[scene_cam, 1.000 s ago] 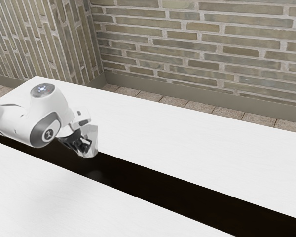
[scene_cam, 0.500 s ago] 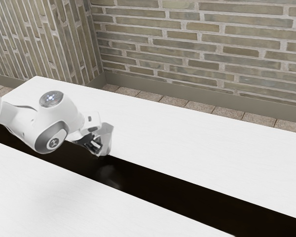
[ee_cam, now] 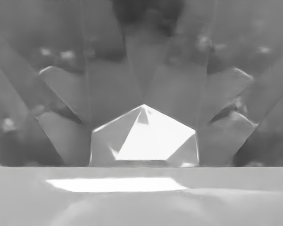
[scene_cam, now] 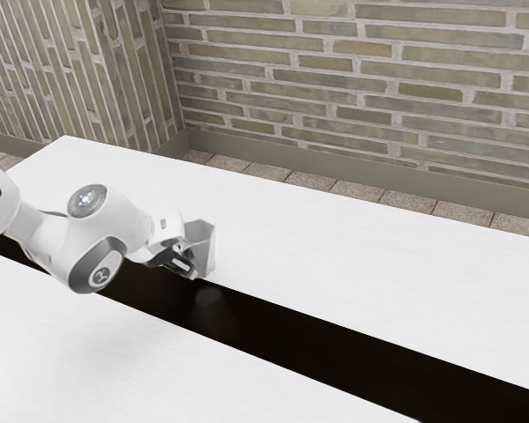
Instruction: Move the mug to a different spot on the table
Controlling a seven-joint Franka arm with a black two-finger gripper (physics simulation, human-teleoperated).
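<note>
Brick walls back the white surface (scene_cam: 353, 238); at its near edge the pincer (scene_cam: 182, 259) is clenched on the grey mug (scene_cam: 201, 243).

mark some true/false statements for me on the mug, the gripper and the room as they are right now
1. The gripper is shut on the mug. True.
2. The mug is bright red. False: it is pale grey with flat facets.
3. The wall behind the table is brick. True.
4. The mug is at the exterior view's far right. False: it is in that view's left part, at the edge of the dark strip.
5. The table top is white. True.
</note>
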